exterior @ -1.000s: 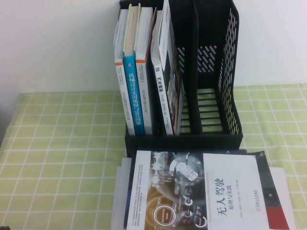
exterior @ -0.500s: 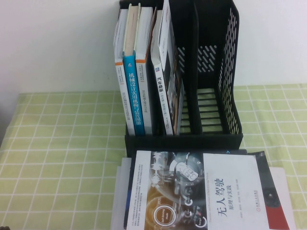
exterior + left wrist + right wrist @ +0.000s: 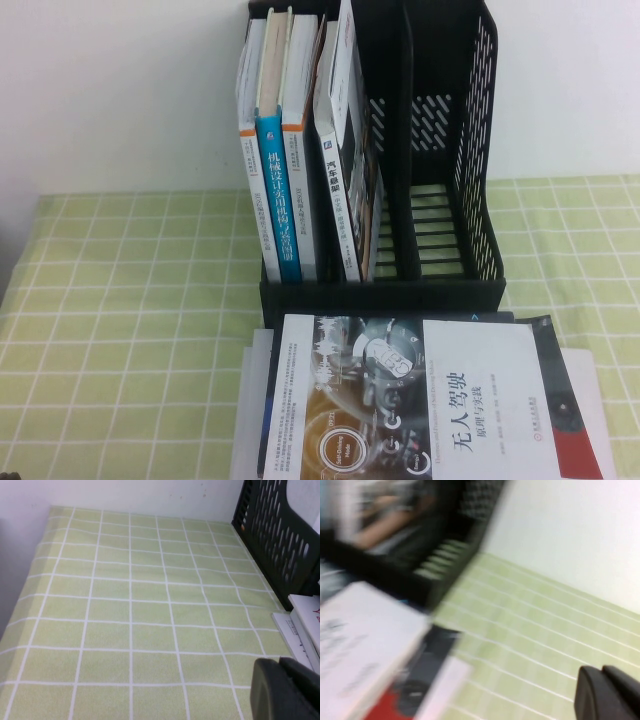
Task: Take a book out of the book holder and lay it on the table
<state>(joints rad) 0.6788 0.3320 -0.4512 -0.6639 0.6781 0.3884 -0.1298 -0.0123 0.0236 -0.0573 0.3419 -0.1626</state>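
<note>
The book (image 3: 425,400) lies flat, cover up, on the worktop (image 3: 130,330) just in front of the book holder (image 3: 440,150). Its cover is half white with a black title and half dark with grey and orange rings. It rests on top of other flat printed matter: a white sheet or booklet (image 3: 250,400) shows past its one edge, and a black and red cover (image 3: 590,420) shows past the other.

The right end effector (image 3: 607,692) appears only in the right wrist view, as a dark tip at the frame's corner. It is closed and holds nothing, and it hovers above the green checked cloth. From it, the book lies close by, with the red and black cover between them, and the book holder stands farther off beyond the book.

The left end effector (image 3: 287,690) appears only in the left wrist view, again as a dark tip at the corner; it is closed. It sits over bare checked cloth, with the edges of the white stack (image 3: 300,630) just beside it and the slotted side of the book holder (image 3: 280,535) farther on.

In the book holder, three upright books fill the compartment on the robot's left: a white-spined one (image 3: 250,160), a blue-spined one (image 3: 278,190) and another white one (image 3: 300,170); a fourth (image 3: 340,190) leans in the middle compartment. The right compartment holds nothing visible.
</note>
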